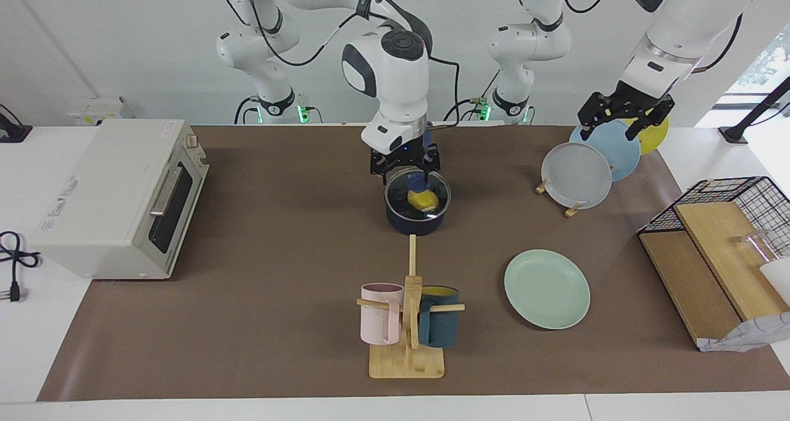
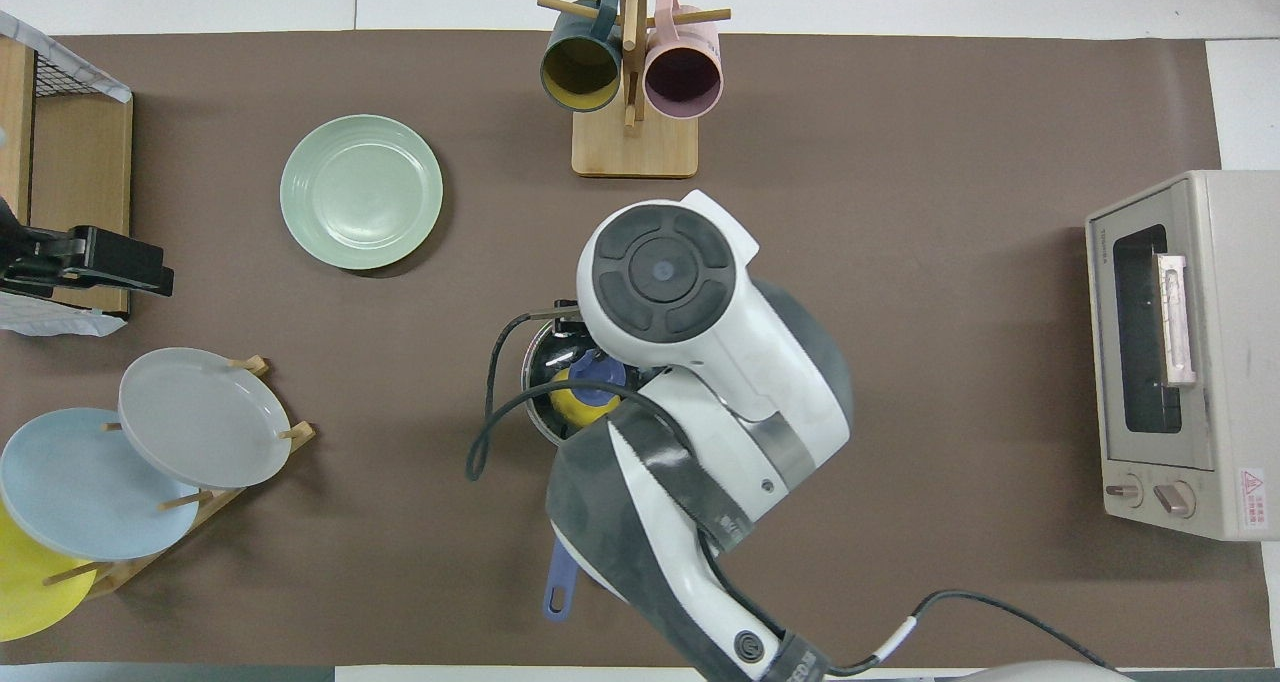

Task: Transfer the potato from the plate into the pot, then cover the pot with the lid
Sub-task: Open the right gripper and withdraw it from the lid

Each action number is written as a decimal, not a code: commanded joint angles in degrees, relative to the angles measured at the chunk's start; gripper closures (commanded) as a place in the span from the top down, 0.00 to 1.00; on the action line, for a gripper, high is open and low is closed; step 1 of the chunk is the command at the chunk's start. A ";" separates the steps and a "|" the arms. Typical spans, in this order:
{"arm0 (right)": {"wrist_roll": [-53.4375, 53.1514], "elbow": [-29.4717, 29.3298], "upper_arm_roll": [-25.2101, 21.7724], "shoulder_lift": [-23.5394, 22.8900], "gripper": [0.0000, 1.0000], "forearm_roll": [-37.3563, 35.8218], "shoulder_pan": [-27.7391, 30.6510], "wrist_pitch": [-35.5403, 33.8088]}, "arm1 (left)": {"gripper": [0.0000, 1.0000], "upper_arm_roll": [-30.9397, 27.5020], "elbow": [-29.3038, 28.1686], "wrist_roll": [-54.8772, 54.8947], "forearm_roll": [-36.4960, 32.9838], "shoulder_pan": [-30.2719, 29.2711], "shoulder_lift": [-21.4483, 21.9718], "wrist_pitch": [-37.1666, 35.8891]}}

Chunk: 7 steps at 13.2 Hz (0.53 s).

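The dark navy pot [image 1: 415,225] stands mid-table with the glass lid [image 1: 400,197] resting on it, blue knob up. Through the glass the yellow potato [image 1: 426,202] shows inside the pot. My right gripper [image 1: 405,166] hangs open just above the lid, clear of the knob. In the overhead view the right arm covers most of the pot [image 2: 540,377]; the potato [image 2: 572,405] and the pot's blue handle [image 2: 560,587] peek out. The mint-green plate [image 1: 547,289] lies bare toward the left arm's end. My left gripper [image 1: 624,117] waits open over the plate rack.
A mug rack [image 1: 407,322] with a pink and a teal mug stands farther from the robots than the pot. A toaster oven [image 1: 117,195] sits at the right arm's end. Upright plates in a rack [image 1: 577,175] and a wire basket [image 1: 728,211] are at the left arm's end.
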State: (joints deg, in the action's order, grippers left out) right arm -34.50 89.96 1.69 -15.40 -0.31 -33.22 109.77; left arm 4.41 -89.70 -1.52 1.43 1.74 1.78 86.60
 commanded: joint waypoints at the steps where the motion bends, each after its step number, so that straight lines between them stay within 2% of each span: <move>1: 10.20 0.04 0.33 5.80 1.00 0.21 7.79 -5.42 | 1.00 0.42 -2.75 0.82 -0.72 -0.59 2.09 0.06; 3: 16.98 -0.14 0.33 10.63 1.00 -0.04 15.16 -10.51 | 1.00 0.42 -2.93 0.91 -0.72 -0.59 2.26 0.23; 7: 35.61 0.82 0.07 13.81 1.00 -1.97 28.36 -20.20 | 1.00 0.42 -3.02 0.64 -0.72 -0.59 2.35 0.23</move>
State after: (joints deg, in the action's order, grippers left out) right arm -4.87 88.84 0.92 -2.75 -0.83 -8.86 91.11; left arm 4.41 -90.74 -1.52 1.43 1.74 2.27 86.60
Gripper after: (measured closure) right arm 0.000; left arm 0.000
